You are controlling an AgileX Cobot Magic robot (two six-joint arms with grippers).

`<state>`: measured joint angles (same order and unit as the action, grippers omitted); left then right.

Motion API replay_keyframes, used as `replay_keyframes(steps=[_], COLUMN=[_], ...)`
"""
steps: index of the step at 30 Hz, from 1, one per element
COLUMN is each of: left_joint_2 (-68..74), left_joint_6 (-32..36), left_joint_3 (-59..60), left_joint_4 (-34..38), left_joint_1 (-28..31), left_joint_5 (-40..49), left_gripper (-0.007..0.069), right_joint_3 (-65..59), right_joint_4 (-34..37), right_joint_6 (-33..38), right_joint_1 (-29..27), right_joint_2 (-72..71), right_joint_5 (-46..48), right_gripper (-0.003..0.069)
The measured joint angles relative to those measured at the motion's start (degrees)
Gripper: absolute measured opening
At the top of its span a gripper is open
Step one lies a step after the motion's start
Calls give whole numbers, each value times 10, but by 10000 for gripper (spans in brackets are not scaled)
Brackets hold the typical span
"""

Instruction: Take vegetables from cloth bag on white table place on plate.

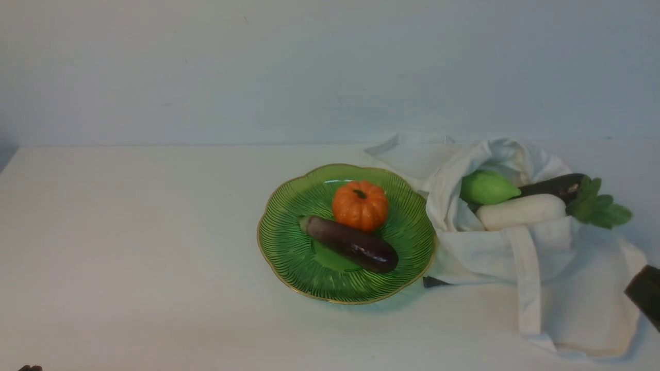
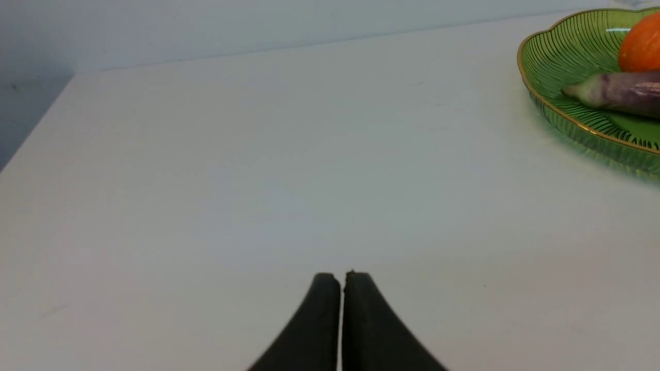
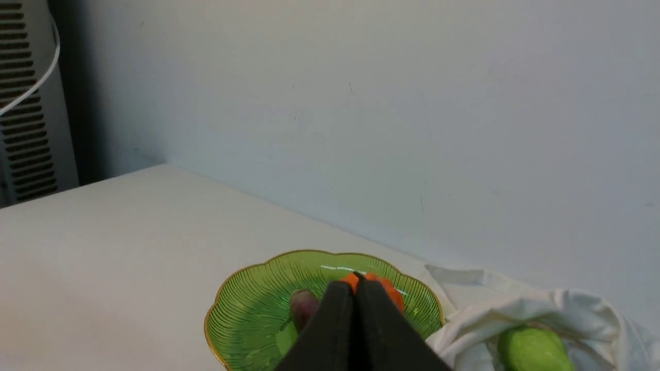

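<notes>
The green plate (image 1: 289, 247) sits mid-table and holds a purple eggplant (image 1: 353, 245) and an orange pumpkin (image 1: 360, 205). To its right the white cloth bag (image 1: 567, 278) lies open, with a pale green fruit (image 1: 487, 187), a white radish (image 1: 521, 211) with green leaves (image 1: 598, 206) and a second eggplant (image 1: 554, 185) in its mouth. My right gripper (image 3: 356, 281) is shut and empty, held back from the plate (image 3: 247, 314) and the green fruit (image 3: 533, 350). My left gripper (image 2: 342, 278) is shut and empty above bare table, far left of the plate (image 2: 562, 62).
The white table (image 1: 129, 232) ends at a pale wall behind. Part of my right arm (image 1: 644, 293) shows at the front view's right edge, by the bag. A grey vented unit (image 3: 23, 103) stands beyond the table's far end in the right wrist view.
</notes>
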<state>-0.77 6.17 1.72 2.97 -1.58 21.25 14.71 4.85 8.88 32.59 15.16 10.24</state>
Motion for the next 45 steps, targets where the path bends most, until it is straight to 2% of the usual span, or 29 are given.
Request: replay_keyframes(steps=[5, 15, 19, 33, 38, 45], left_joint_2=[0, 0, 0, 0, 0, 0], left_joint_6=[0, 0, 0, 0, 0, 0], left_joint_3=[0, 0, 0, 0, 0, 0], left_joint_4=[0, 0, 0, 0, 0, 0], left_joint_1=[0, 0, 0, 0, 0, 0], left_joint_5=[0, 0, 0, 0, 0, 0], left_gripper=[-5, -5, -5, -5, -5, -5], right_joint_3=[-22, -123, -148, -163, -163, -163], right_joint_4=[-36, -49, -49, -49, -49, -49], right_joint_6=[0, 0, 0, -1, -41, -45], right_joint_1=[-57, -231, -261, -271, -303, -324], right_joint_2=[-18, -91, -106, -158, -158, -158], right_joint_5=[44, 97, 98, 99, 99, 99], right_gripper=[-15, -15, -15, -15, -15, -15])
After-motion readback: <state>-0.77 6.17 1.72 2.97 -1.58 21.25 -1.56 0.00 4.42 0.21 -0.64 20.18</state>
